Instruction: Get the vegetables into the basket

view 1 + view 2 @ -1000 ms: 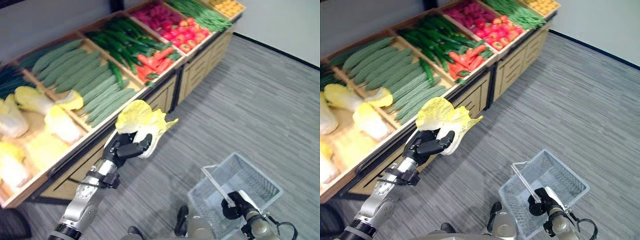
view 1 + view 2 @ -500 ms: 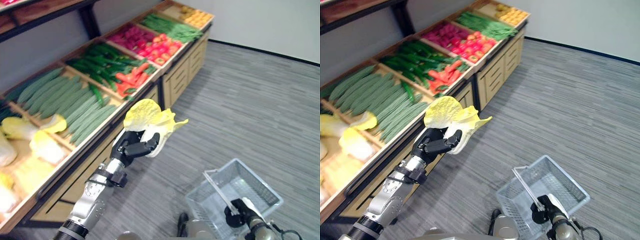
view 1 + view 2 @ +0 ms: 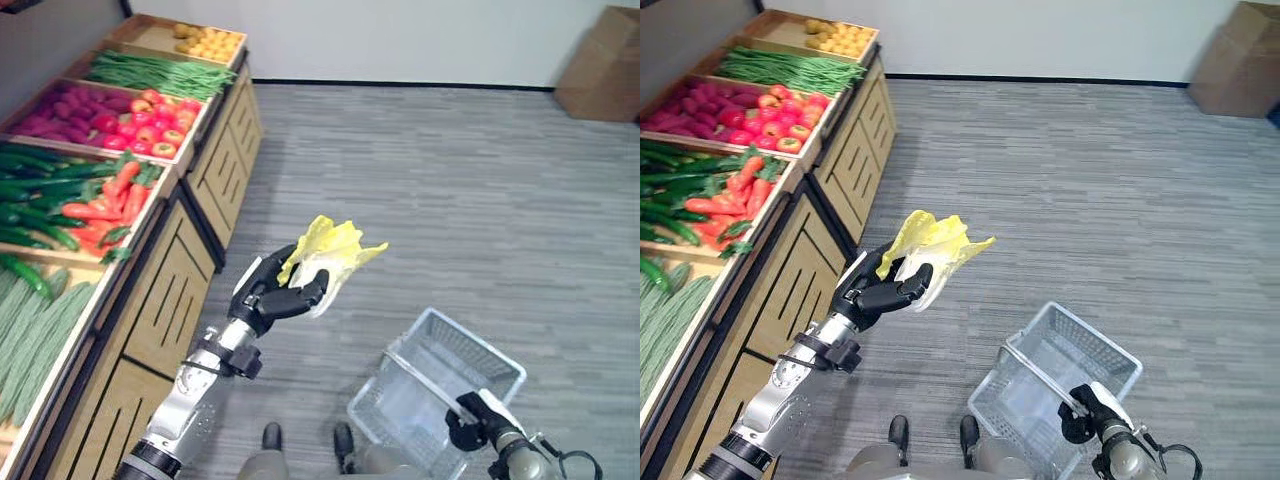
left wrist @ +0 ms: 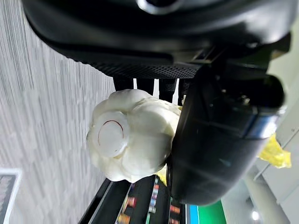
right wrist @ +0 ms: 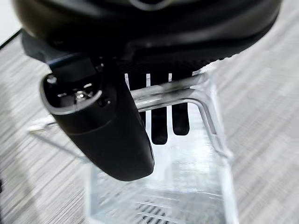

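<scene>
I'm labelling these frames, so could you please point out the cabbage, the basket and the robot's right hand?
cabbage (image 3: 328,250), left eye view, on its yellow leaves above the left hand.
basket (image 3: 1110,349), right eye view, on its far rim.
right hand (image 3: 1080,420), right eye view, on the dark palm at the basket's handle.

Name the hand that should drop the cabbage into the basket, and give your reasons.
Left. The left hand already grips the yellow-leafed napa cabbage, raised beside the clear plastic basket, while the right hand holds the basket's handle.

Clear glossy plastic basket (image 3: 440,390) – waxy-smooth pale cabbage (image 4: 131,135) – slatted matt wooden stand (image 3: 190,260), ribbed grey floor (image 3: 450,180).
</scene>
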`<state>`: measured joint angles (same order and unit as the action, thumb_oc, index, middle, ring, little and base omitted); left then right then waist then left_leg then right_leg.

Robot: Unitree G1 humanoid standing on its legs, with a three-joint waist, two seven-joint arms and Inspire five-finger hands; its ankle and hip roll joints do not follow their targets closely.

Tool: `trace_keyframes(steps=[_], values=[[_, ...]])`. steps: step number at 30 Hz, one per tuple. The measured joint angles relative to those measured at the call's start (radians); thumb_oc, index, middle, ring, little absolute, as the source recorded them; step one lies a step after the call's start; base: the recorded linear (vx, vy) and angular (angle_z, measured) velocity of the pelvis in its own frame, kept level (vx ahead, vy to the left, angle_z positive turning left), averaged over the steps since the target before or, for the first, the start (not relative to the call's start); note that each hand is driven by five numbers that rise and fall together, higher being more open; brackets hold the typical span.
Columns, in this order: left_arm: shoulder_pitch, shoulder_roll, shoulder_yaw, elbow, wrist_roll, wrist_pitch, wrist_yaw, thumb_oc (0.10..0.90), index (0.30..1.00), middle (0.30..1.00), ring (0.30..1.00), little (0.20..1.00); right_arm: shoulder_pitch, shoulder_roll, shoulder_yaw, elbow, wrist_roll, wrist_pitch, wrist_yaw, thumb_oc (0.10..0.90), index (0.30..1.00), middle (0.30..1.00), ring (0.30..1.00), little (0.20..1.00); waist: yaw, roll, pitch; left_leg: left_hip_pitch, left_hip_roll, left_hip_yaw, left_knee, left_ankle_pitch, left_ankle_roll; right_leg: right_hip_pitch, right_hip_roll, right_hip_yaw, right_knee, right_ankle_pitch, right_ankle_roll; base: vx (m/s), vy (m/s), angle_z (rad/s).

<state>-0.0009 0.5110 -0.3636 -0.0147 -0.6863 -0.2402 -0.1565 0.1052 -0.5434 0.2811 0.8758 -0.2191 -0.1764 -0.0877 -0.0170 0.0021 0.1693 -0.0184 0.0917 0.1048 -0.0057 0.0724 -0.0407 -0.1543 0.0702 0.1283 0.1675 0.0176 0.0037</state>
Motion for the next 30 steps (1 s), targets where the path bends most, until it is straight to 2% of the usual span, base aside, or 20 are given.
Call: trace_keyframes(steps=[1, 2, 3, 6, 13, 16, 22, 25, 29, 30], values=[[0.0, 0.007, 0.003, 0.0, 0.0, -0.001, 0.002, 0.4, 0.3, 0.3, 0.3, 0.3, -0.006, -0.003, 0.004, -0.001, -0.001, 0.0, 0.004, 0.4, 0.3, 0.3, 0.3, 0.3, 0.004, -0.008, 0.009, 0.0, -0.022, 0.052, -0.006, -0.002, 0.013, -0.031, -0.027, 0.011, 0.012, -0.004, 0.017, -0.01, 0.152, -0.86], [0.001, 0.013, 0.003, 0.001, 0.0, -0.001, 0.004, 0.4, 0.3, 0.3, 0.3, 0.3, -0.013, -0.002, 0.005, -0.001, -0.001, 0.0, 0.005, 0.4, 0.3, 0.3, 0.3, 0.3, 0.013, -0.01, 0.011, 0.002, -0.03, 0.087, -0.012, -0.009, 0.023, -0.046, -0.047, 0.0, 0.012, -0.004, 0.018, -0.01, 0.12, -1.18], [0.001, 0.018, 0.005, 0.002, -0.001, -0.001, 0.006, 0.4, 0.3, 0.3, 0.3, 0.3, -0.025, -0.003, 0.004, 0.0, -0.002, 0.001, 0.003, 0.4, 0.3, 0.3, 0.3, 0.3, 0.032, -0.005, 0.018, 0.005, -0.032, 0.132, -0.017, -0.013, 0.035, -0.054, -0.087, -0.05, 0.02, -0.001, 0.042, -0.01, 0.067, -0.91], [-0.001, 0.02, 0.006, 0.006, 0.0, -0.001, 0.005, 0.4, 0.3, 0.3, 0.3, 0.3, -0.022, 0.002, 0.004, 0.017, -0.001, 0.0, 0.004, 0.4, 0.3, 0.3, 0.3, 0.3, 0.02, -0.011, 0.031, 0.022, -0.054, 0.138, -0.022, -0.018, 0.042, -0.009, -0.147, -0.099, -0.028, 0.032, 0.101, 0.03, 0.036, -0.22], [0.004, 0.03, 0.011, 0.005, -0.001, -0.001, -0.005, 0.4, 0.3, 0.3, 0.3, 0.3, -0.069, -0.019, -0.003, 0.159, -0.002, -0.001, 0.004, 0.4, 0.3, 0.3, 0.3, 0.3, 0.034, 0.001, 0.033, 0.081, -0.047, 0.105, -0.064, -0.021, 0.035, 0.118, -0.138, -0.135, -0.178, 0.079, 0.097, 0.05, 0.008, 0.13], [0.011, 0.076, 0.013, 0.002, 0.0, -0.001, -0.016, 0.4, 0.3, 0.3, 0.3, 0.3, -0.091, -0.054, -0.005, 0.151, -0.003, -0.003, 0.013, 0.4, 0.3, 0.3, 0.3, 0.3, 0.032, 0.003, 0.032, 0.091, -0.048, 0.105, -0.081, -0.015, 0.03, 0.153, -0.136, -0.136, -0.246, 0.12, 0.086, 0.01, -0.006, 0.0], [0.016, 0.109, 0.014, -0.019, 0.0, -0.001, -0.026, 0.4, 0.3, 0.3, 0.3, 0.3, -0.144, -0.169, 0.009, 0.045, -0.017, -0.012, 0.022, 0.4, 0.3, 0.3, 0.3, 0.3, 0.028, 0.004, 0.03, 0.095, -0.047, 0.102, -0.081, -0.015, 0.029, 0.163, -0.135, -0.142, -0.254, 0.124, 0.086, 0.0, -0.004, 0.01], [0.015, 0.12, 0.013, -0.042, 0.0, -0.001, -0.04, 0.4, 0.3, 0.3, 0.3, 0.3, -0.196, -0.225, 0.022, -0.065, -0.021, -0.012, 0.022, 0.4, 0.3, 0.3, 0.3, 0.3, 0.028, 0.007, 0.024, 0.101, -0.047, 0.101, -0.081, -0.015, 0.029, 0.169, -0.135, -0.141, -0.254, 0.124, 0.086, 0.01, 0.005, 0.0], [0.01, 0.135, 0.01, -0.081, 0.001, -0.002, -0.05, 0.4, 0.3, 0.3, 0.3, 0.3, -0.278, -0.239, 0.053, -0.154, -0.02, -0.034, 0.021, 0.4, 0.3, 0.3, 0.3, 0.3, 0.035, 0.009, 0.004, 0.104, -0.046, 0.101, -0.081, -0.014, 0.028, 0.172, -0.135, -0.141, -0.254, 0.125, 0.086, 0.0, 0.0, 0.0], [0.008, 0.14, 0.01, -0.091, 0.001, -0.001, -0.047, 0.4, 0.3, 0.3, 0.3, 0.3, -0.299, -0.241, 0.072, -0.172, -0.022, -0.017, 0.025, 0.4, 0.3, 0.3, 0.3, 0.3, 0.037, 0.008, 0.002, 0.104, -0.046, 0.101, -0.081, -0.014, 0.028, 0.172, -0.135, -0.141, -0.254, 0.125, 0.086, 0.0, 0.0, 0.0]])
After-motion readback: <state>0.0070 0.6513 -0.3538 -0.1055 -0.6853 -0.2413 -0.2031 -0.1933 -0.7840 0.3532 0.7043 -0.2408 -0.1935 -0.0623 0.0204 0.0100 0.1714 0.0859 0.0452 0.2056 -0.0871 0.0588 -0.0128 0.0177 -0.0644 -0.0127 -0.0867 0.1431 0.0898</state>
